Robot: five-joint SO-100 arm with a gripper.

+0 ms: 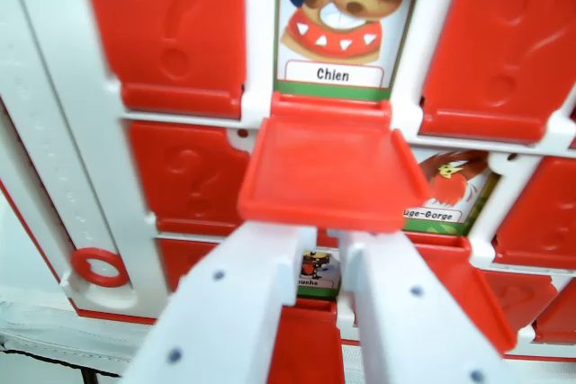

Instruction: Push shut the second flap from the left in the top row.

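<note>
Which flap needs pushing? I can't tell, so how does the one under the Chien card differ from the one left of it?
The Chien flap juts outward, baring its card; the left flap lies flat, covering its own. The left one shows a question mark; the Chien flap shows a plain face. Both are red.

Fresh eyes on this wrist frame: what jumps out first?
The dog card labelled "Chien" at top centre stands out, uncovered among closed red question-mark flaps. Right below it, an open red flap juts out toward the camera, hinged at the card's bottom edge. The white tool fills the lower foreground just under that flap, its two fingers slightly apart with nothing between them.
</note>
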